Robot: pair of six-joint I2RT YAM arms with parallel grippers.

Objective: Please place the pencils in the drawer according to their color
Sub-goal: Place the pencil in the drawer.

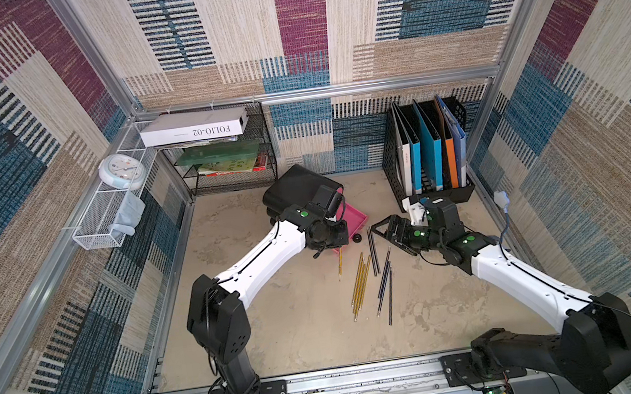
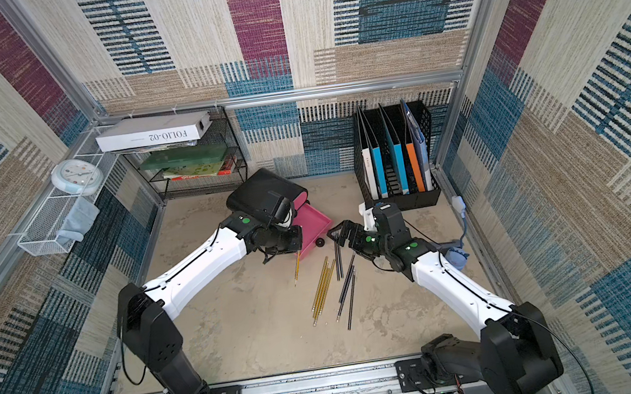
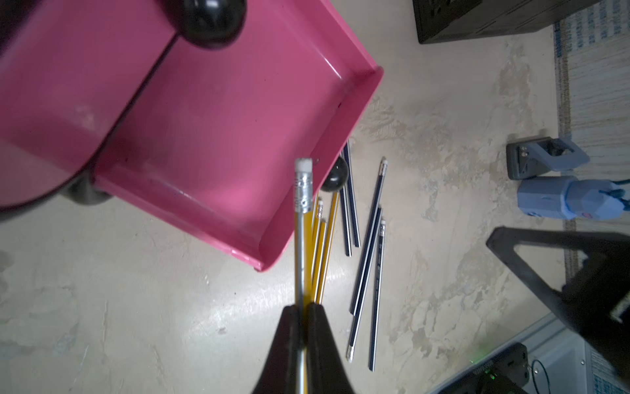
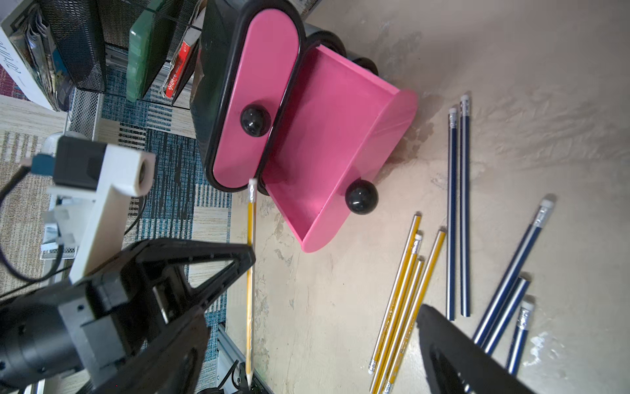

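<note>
Where the pink drawer [image 1: 356, 217] stands pulled out of the black cabinet [image 1: 296, 186] at 12 o'clock on the table [image 1: 280, 331], the left gripper [image 3: 302, 308] hangs at the drawer's 7 o'clock with its fingers pressed together on the held yellow pencil [image 3: 301, 238]. This pencil's white eraser end shows against the drawer's front rim in the left wrist view. Its point aims toward the front of the table, clear of the tabletop. The right gripper [image 1: 380, 233] sits at 3 o'clock of the drawer's black knob [image 1: 358, 239], fingers spread wide and holding nothing, just beside the far ends of the navy pair [image 1: 372, 250], two pencils lying side by side. At 6 o'clock of the drawer the loose yellow pencils [image 1: 359, 286], four of them, lie in a nearly parallel bundle. At their 3 o'clock the navy trio [image 1: 383, 287] lies slanted close together. A black file rack [image 1: 427, 161] stands at 1 o'clock on the table.
</note>
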